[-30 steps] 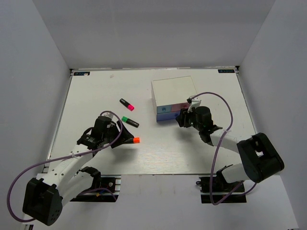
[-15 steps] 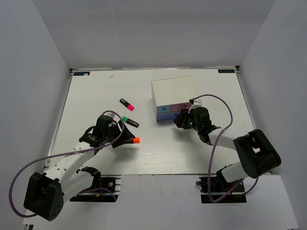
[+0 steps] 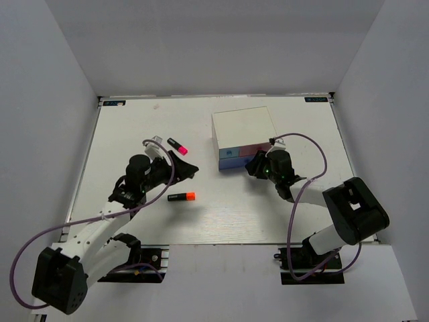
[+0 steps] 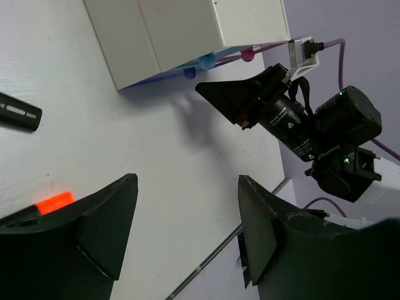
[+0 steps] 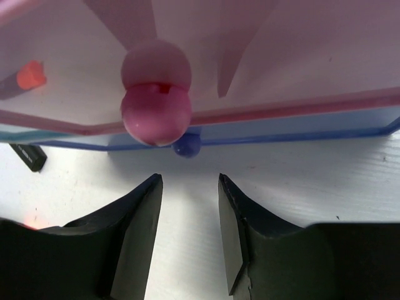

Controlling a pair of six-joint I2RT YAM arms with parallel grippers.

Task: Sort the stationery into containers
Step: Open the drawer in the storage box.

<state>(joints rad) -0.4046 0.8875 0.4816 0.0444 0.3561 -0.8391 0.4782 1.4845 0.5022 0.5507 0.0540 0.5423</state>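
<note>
L wrist cam: my left gripper (image 4: pixel 185 187) has jaws apart, nothing btwn them. Orange cap (image 4: pixel 55 202) shows just beside the finger at frame left. Black highlighter (image 4: pixel 19 114) is cut off by the left edge. White box (image 4: pixel 181 31) sits up top, with the pink knob (image 4: pixel 248 55) on its front. Right gripper (image 4: pixel 219 95) tip is just beside that front; can't tell if it's touching.

Even, diffuse light from above makes the overhead view bright, the white worktop (image 3: pixel 134 127) nearly washed out, with only soft, short shadows. In the right wrist view the pink knob (image 5: pixel 156 115) is close, soft-focused and mirrored in the glossy pink front (image 5: pixel 281 50) behind it. In the left wrist view the box (image 4: pixel 169 31) throws a faint shadow on its near side.
</note>
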